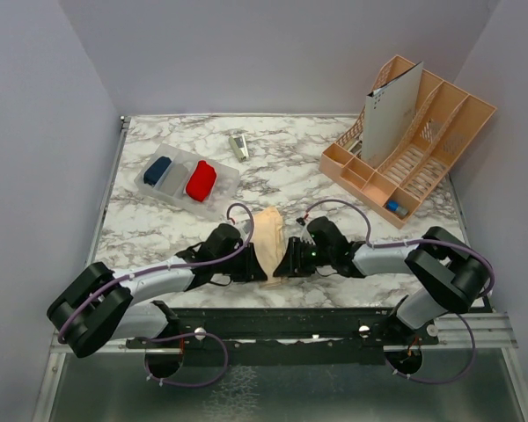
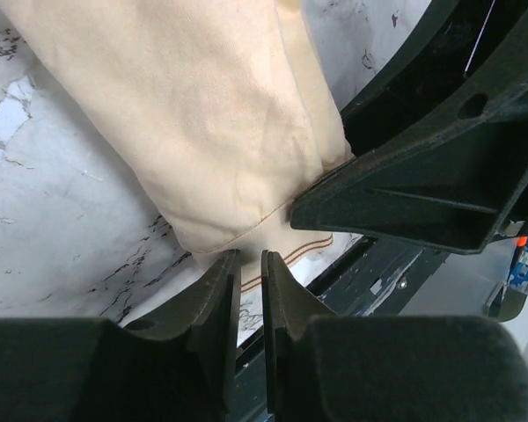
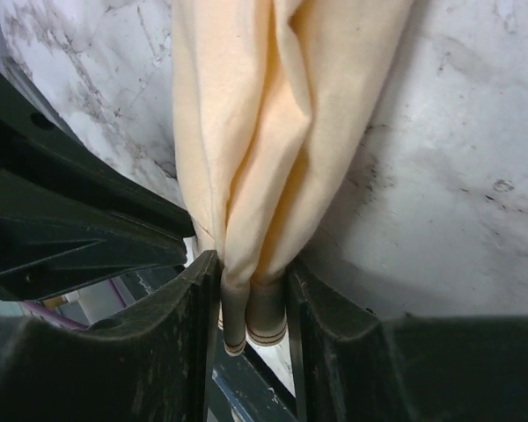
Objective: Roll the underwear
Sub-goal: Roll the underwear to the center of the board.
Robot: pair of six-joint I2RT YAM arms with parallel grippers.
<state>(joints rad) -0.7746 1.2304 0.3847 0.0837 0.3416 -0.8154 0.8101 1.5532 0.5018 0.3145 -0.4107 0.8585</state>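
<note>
A peach-beige underwear [image 1: 268, 236] lies bunched lengthwise on the marble table near the front edge, between my two grippers. My left gripper [image 1: 253, 268] is at its near left corner. In the left wrist view its jaws [image 2: 251, 255] are almost together, with the striped hem of the cloth [image 2: 202, 114] at their tips. My right gripper [image 1: 286, 266] is at the near right. In the right wrist view it [image 3: 251, 264] is closing on the folded, striped waistband end of the cloth [image 3: 255, 132]. A red rolled underwear [image 1: 201, 180] lies in a clear tray.
The clear tray [image 1: 222, 200] at the back left also holds a blue roll [image 1: 157, 169] and a grey roll [image 1: 176, 176]. A peach desk organizer [image 1: 440, 141] with a white sheet [image 1: 392, 119] stands at the back right. A small metal clip [image 1: 238, 146] lies at the back.
</note>
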